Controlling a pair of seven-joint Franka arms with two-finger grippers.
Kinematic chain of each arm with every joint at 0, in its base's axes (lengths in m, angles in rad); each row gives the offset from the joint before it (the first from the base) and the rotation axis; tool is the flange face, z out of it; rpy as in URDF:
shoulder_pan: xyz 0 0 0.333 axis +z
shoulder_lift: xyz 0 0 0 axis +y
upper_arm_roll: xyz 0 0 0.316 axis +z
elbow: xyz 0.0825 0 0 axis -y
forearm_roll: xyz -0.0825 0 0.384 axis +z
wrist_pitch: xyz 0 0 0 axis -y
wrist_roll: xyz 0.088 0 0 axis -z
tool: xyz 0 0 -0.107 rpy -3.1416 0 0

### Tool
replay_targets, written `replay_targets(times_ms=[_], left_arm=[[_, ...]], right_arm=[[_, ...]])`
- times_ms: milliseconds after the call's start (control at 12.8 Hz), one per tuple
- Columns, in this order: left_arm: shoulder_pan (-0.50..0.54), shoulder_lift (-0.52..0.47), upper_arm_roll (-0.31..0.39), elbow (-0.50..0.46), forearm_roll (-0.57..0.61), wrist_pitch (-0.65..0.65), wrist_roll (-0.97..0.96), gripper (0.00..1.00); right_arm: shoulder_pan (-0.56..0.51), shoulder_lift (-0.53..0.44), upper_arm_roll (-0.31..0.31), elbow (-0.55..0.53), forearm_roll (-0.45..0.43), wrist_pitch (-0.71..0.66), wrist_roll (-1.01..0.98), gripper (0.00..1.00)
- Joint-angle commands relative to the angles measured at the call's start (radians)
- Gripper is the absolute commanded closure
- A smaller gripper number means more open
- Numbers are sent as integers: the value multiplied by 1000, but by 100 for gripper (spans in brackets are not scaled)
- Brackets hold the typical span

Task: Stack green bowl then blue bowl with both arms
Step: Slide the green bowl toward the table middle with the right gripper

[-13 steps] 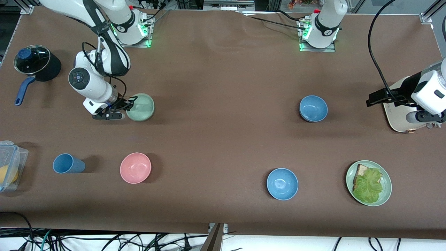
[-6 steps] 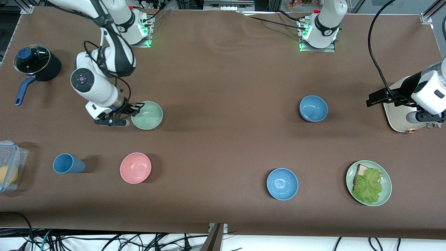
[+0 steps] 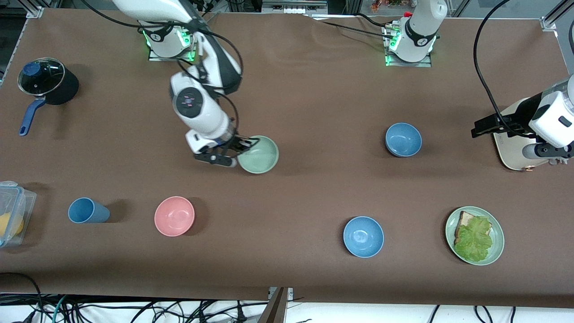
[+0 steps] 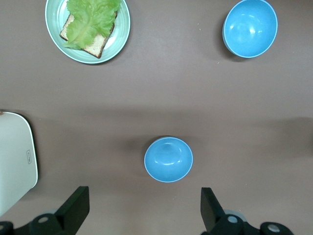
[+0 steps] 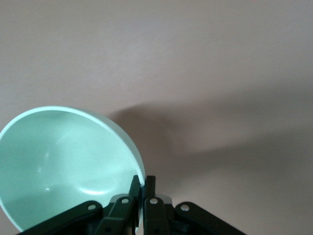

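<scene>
Front view
Green bowl [image 3: 258, 154]: small, round, pale sage, matte; held up over the brown tabletop [image 3: 305, 89].
Right hand [image 3: 236, 151]: pinched on the green bowl's rim.
Blue bowl [image 3: 403, 139]: muted steel blue, round, toward the left arm's end.
Left hand [image 3: 479, 128]: over a cream board [image 3: 511, 148]; arm waits.

Left wrist view
Blue bowl [image 4: 168, 159]: smooth, on the tabletop.
Left hand [image 4: 142, 208]: fingers spread wide, holding nothing.

Right wrist view
Green bowl [image 5: 63, 161]: smooth inside, thin rim.
Right hand [image 5: 143, 185]: fingers nearly together, rim clamped between them.

A brown cloth-covered table [image 3: 287, 89] fills the scene, with tangled cables [image 3: 134, 309] along its near edge.
</scene>
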Motion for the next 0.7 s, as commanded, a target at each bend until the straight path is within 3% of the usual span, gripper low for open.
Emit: replay_targets(times_ms=[0,78,156,234,312,390,624], left_arm=[[4,29,3,28,9,-15,14,0],[7,37,6,28,9,-16,16,0],[7,37,7,25,9,-16,20,0],[7,42,7,11,9,-12,22,0],[7,49,7,-13,9,-2,26,0],[4,69,6,-42,19,22,25,0],[10,68,6,-197,9,140,30,0]], right_arm=[[39,81,-10,46,22,85,76,100],[46,83,-10,58,22,87,88,100],[47,80,-10,59,23,84,86,94],[47,75,-10,59,25,84,89,7],[52,66,-14,61,22,83,90,0],[47,49,-19,70,20,60,89,0],[44,29,-104,209,-35,-232,46,0]])
